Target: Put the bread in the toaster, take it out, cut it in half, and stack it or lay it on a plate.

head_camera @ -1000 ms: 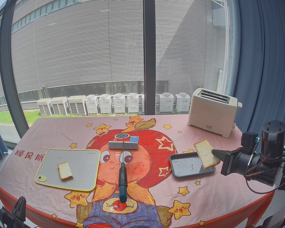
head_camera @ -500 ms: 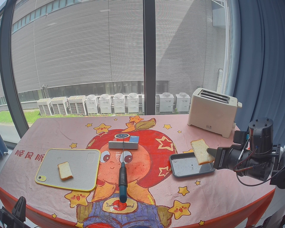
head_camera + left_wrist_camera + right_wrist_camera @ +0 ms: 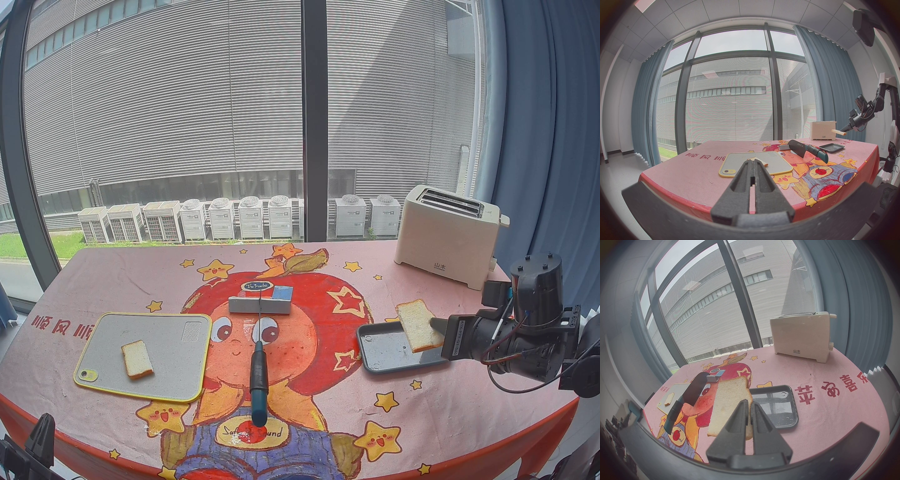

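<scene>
A half slice of bread (image 3: 417, 325) hangs tilted over the right end of the dark tray (image 3: 387, 351), and my right gripper (image 3: 439, 325) is shut on its edge. The right wrist view has that bread (image 3: 728, 402) in front of my right gripper (image 3: 747, 405), with the tray (image 3: 787, 410) beyond it. The cream toaster (image 3: 447, 234) stands at the back right, both slots empty. A small piece of bread (image 3: 137, 359) lies on the cutting board (image 3: 169, 369). My left gripper (image 3: 753, 164) is shut on nothing, off the table's near left edge.
A knife with a teal handle (image 3: 258, 378) rests with its blade in a grey holder (image 3: 259, 304) at the table's centre. A blue curtain (image 3: 550, 125) hangs behind the toaster. The window pane runs along the table's far edge.
My right arm has carried the bread leftward and slightly lower, from beside the tray's right end to over it. The left gripper, knife and small piece stayed put.
</scene>
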